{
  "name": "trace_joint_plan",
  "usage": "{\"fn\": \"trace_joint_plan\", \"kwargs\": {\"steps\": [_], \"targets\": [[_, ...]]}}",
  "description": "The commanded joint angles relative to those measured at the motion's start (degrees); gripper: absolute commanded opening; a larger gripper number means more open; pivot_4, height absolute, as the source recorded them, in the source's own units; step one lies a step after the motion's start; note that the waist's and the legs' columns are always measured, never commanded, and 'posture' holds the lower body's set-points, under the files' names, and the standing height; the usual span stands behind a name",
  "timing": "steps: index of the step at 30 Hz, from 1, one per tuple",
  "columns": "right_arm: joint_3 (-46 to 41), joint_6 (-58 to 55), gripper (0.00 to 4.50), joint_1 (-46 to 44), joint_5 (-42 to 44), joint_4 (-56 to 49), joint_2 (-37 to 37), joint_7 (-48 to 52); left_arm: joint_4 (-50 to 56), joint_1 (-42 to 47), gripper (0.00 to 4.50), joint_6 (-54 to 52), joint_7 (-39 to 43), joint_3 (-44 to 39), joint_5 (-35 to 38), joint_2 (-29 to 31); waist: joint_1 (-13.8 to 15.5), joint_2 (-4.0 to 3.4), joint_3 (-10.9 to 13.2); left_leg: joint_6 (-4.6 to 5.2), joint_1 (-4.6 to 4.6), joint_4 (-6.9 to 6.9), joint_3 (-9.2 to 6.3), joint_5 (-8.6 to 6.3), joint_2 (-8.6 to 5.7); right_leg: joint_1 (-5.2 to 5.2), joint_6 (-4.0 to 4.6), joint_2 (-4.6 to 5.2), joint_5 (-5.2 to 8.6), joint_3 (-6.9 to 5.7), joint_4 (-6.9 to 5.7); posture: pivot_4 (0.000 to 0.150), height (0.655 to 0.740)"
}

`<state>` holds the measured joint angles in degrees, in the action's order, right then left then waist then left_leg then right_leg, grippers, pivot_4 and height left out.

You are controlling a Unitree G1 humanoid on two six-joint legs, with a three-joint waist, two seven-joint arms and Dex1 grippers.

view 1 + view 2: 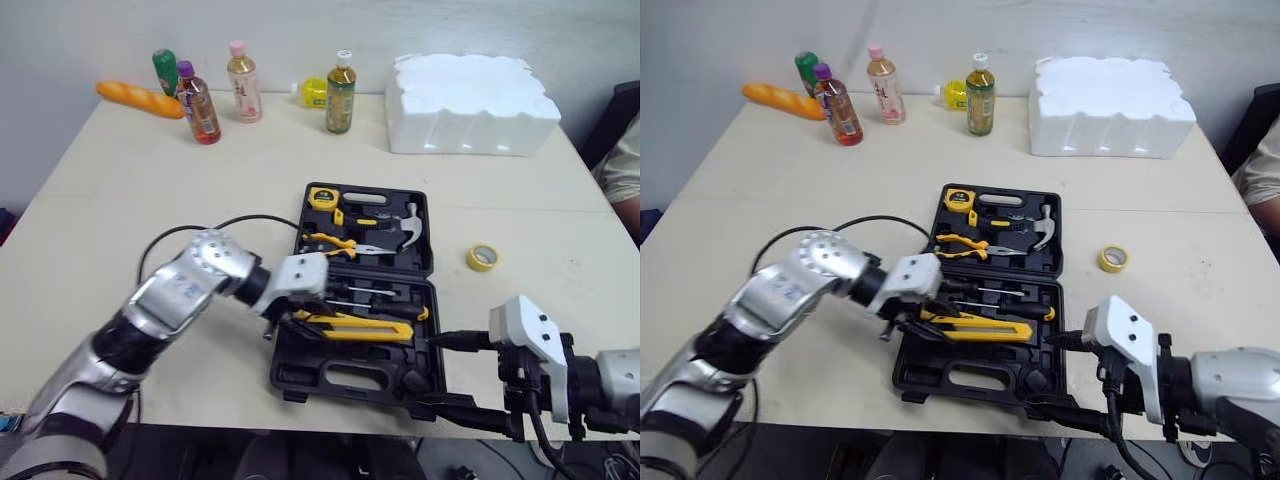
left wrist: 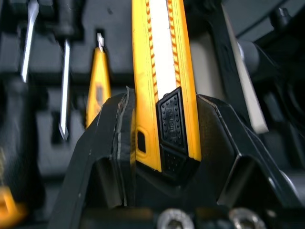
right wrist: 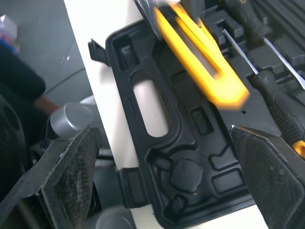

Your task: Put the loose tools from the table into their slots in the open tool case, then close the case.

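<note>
Yellow utility knife (image 1: 355, 328) is pinched in your left fingers (image 2: 109, 143) over the open tool case (image 1: 300, 385). Your right fingers (image 3: 71, 167) are spread wide beside its near corner.

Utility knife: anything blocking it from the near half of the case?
Nothing visible. The left gripper is shut on the utility knife, held across the tool case at its near half, beside the slotted screwdrivers. The right gripper is open at the case's near right corner, apart from the knife.
</note>
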<state>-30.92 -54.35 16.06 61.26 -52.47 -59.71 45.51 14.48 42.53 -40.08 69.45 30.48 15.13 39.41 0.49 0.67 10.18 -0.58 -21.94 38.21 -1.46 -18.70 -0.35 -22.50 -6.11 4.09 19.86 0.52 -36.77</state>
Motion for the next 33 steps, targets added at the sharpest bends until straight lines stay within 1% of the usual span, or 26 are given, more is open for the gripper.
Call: {"fn": "trace_joint_plan", "kwargs": {"steps": [1,3,5,6,9,10,14,17,19,21,22,25,27,30,31,32,33], "targets": [[-2.81,0.12,4.50,2.23,1.84,-2.82,0.52,-1.73,-0.63,0.58,1.49,0.33,0.87,1.74,-2.50,0.34,-0.22,0.00,0.00,0.00,0.00,0.00,0.00,0.00,0.02,-0.01,0.00,0.00,0.00,0.05,-0.01,0.150,0.7400],[-3.43,0.50,4.50,3.99,2.09,-3.35,1.19,-2.79,-1.32,0.54,1.49,0.64,0.29,1.77,-3.08,-0.47,-0.18,0.00,0.00,-0.02,-0.01,0.01,-0.05,0.01,0.03,-0.02,0.00,0.02,0.00,0.07,-0.02,0.150,0.7400],[-5.17,1.08,4.50,7.56,2.42,-4.52,3.25,-3.99,-2.54,0.63,2.49,3.10,-0.72,3.22,-5.52,-1.82,0.27,0.00,0.00,-0.02,-0.01,0.00,-0.06,0.01,0.02,-0.01,0.00,0.06,0.00,0.07,-0.01,0.150,0.7400],[-5.75,1.43,4.50,8.89,2.60,-4.91,4.19,-4.77,-2.41,0.53,2.79,2.80,-0.67,3.48,-5.72,-2.22,0.51,0.00,0.00,-0.02,-0.03,0.03,-0.06,0.01,0.02,-0.01,0.00,0.07,0.00,0.06,-0.01,0.150,0.7400],[-5.89,2.38,4.50,10.62,2.36,-5.17,4.83,-5.57,-1.71,0.02,4.09,2.02,0.42,3.26,-5.71,-1.90,0.83,0.02,-0.02,-0.01,-0.04,0.10,-0.05,0.01,-0.03,0.01,-0.01,0.07,0.00,0.08,0.00,0.150,0.7400],[-5.63,2.62,4.50,10.67,2.17,-5.11,4.62,-5.67,-1.67,-0.11,4.45,2.12,0.76,3.15,-5.91,-1.50,0.80,0.01,-0.02,-0.01,-0.03,0.10,-0.03,0.00,-0.03,0.01,-0.02,0.07,-0.01,0.11,0.00,0.150,0.7400],[-4.53,3.44,4.50,10.09,1.77,-4.15,4.02,-6.20,-2.09,-0.45,4.48,2.39,1.36,2.08,-5.58,-1.59,0.85,0.01,-0.02,-0.01,0.00,0.08,-0.04,0.01,-0.01,0.01,-0.02,0.07,-0.01,0.11,-0.01,0.150,0.7400],[-3.72,3.98,4.50,9.40,1.73,-3.56,3.91,-6.68,-2.68,0.62,4.48,2.65,2.97,-1.49,-2.38,-2.24,0.87,0.01,-0.02,-0.02,-0.01,0.10,-0.04,0.01,-0.01,0.01,-0.02,0.07,-0.01,0.10,-0.01,0.150,0.7400],[-3.19,4.34,4.50,9.00,1.87,-3.35,3.92,-6.93,-2.86,-0.20,4.48,8.81,5.32,-4.22,-0.08,-2.73,0.83,0.01,-0.02,-0.02,-0.02,0.10,-0.04,0.01,-0.01,0.01,-0.02,0.07,-0.01,0.10,-0.02,0.150,0.7400],[-2.13,4.90,4.50,8.37,1.21,-3.22,4.01,-7.09,-3.86,-2.50,4.48,18.65,7.13,-7.14,1.83,-4.56,0.84,0.01,-0.02,-0.02,-0.02,0.10,-0.04,0.01,0.00,0.00,-0.02,0.17,-0.01,0.09,-0.01,0.150,0.7400],[-1.76,5.09,4.50,8.14,0.95,-3.16,4.04,-7.15,-4.45,-3.30,4.48,21.65,7.69,-8.03,2.34,-5.33,0.87,0.01,-0.03,-0.03,-0.02,0.10,-0.04,0.01,0.00,0.00,-0.02,0.26,-0.01,0.08,-0.01,0.150,0.7400],[-0.17,5.72,4.50,6.73,1.01,-2.74,4.27,-7.85,-8.05,-5.69,3.66,25.81,7.63,-10.30,4.06,-8.89,0.91,0.01,-0.03,-0.03,-0.02,0.17,-0.04,0.02,-0.01,0.01,-0.02,0.30,-0.01,0.01,-0.01,0.150,0.7400],[0.61,5.85,4.50,5.96,1.14,-2.55,4.18,-8.17,-11.19,-7.02,2.73,29.68,7.58,-10.52,3.41,-10.66,0.92,0.01,-0.03,-0.03,-0.03,0.24,-0.05,0.02,-0.03,0.03,-0.02,0.28,-0.01,-0.03,-0.05,0.150,0.7400],[1.31,6.02,4.50,5.36,1.01,-2.41,3.93,-8.31,-15.16,-8.31,1.45,35.23,8.20,-9.37,0.60,-11.73,0.87,0.01,-0.02,-0.02,-0.03,0.31,-0.03,0.01,-0.03,0.02,-0.03,0.24,-0.01,-0.06,-0.09,0.150,0.7400],[1.39,6.04,4.50,5.27,1.01,-2.39,3.89,-8.35,-16.09,-8.59,0.91,36.64,8.42,-9.07,-0.03,-11.95,0.88,0.01,-0.03,-0.02,-0.03,0.32,-0.04,0.01,-0.03,0.02,-0.03,0.23,-0.01,-0.08,-0.11,0.150,0.7400],[1.46,6.10,4.50,5.17,0.88,-2.37,3.81,-8.35,-16.83,-8.71,0.66,37.51,8.88,-8.78,-0.36,-12.09,0.88,0.01,-0.03,-0.02,-0.03,0.32,-0.04,0.01,-0.03,0.02,-0.03,0.22,-0.02,-0.09,-0.11,0.150,0.7400],[1.51,6.16,4.50,5.12,0.78,-2.35,3.75,-8.36,-17.33,-8.75,0.13,38.08,9.26,-8.65,-0.53,-12.22,0.88,0.01,-0.03,-0.01,-0.03,0.32,-0.03,0.01,-0.03,0.02,-0.03,0.19,-0.02,-0.09,-0.11,0.150,0.7400]]}}
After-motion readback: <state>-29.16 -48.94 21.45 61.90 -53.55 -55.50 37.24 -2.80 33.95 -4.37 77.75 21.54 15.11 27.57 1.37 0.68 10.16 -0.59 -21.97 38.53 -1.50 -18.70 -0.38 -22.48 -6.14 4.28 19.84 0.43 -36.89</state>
